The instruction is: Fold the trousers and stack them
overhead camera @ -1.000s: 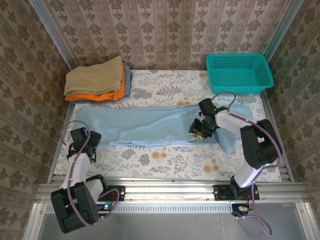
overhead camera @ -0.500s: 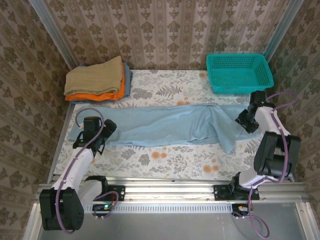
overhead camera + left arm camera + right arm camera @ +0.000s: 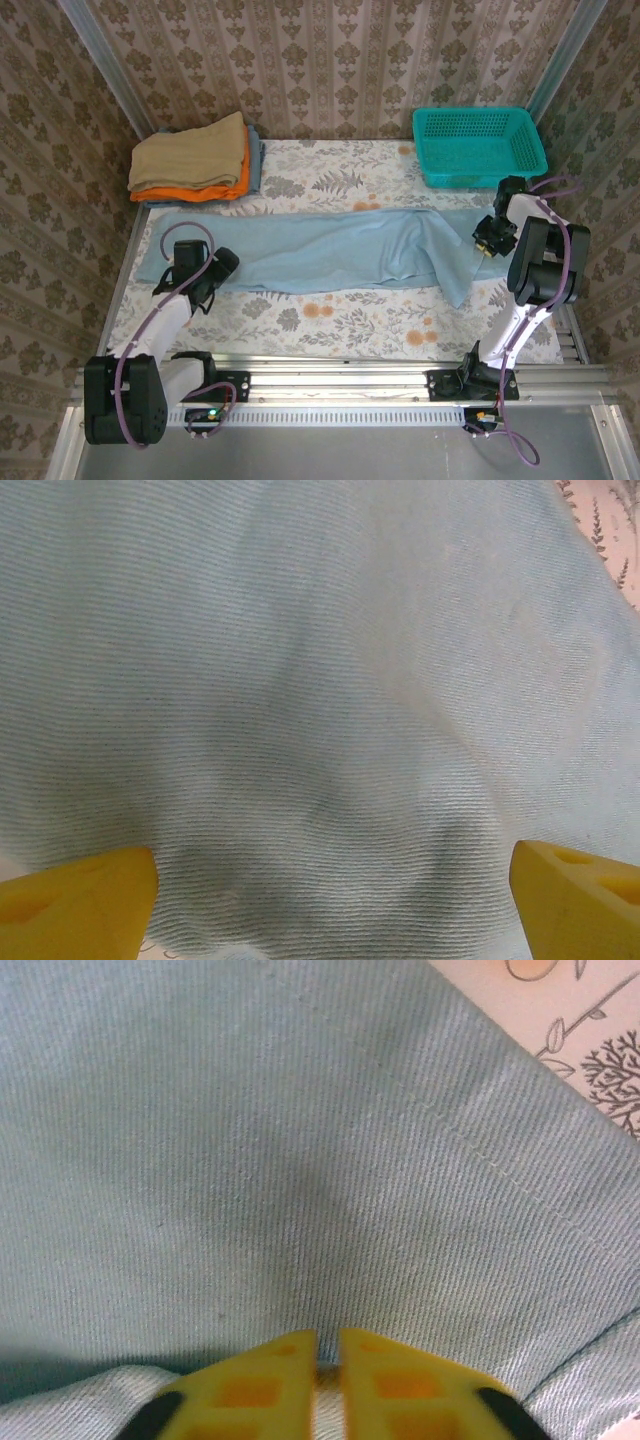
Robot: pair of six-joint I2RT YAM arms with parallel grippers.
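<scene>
The pale sky-blue trousers [image 3: 330,255] lie stretched in a long band across the floral table, with a wrinkled flap hanging toward the front at the right. My left gripper [image 3: 207,272] rests on their left end. In the left wrist view its yellow fingertips [image 3: 80,895] stand wide apart over the cloth [image 3: 300,680], so it is open [image 3: 335,890]. My right gripper [image 3: 485,238] is at the right end. In the right wrist view it is shut [image 3: 328,1345], pinching a fold of the trousers [image 3: 250,1140] near a stitched seam.
A teal basket [image 3: 478,146] stands at the back right, close behind the right gripper. A tan folded garment [image 3: 192,152] lies on an orange one [image 3: 215,188] at the back left. The floral tablecloth [image 3: 330,310] shows in front of the trousers, bounded by a metal rail [image 3: 330,375].
My right gripper has travelled from the middle of the trousers to their right end, leaving the cloth lying much as it was. My left gripper has moved a little rightward over the left end.
</scene>
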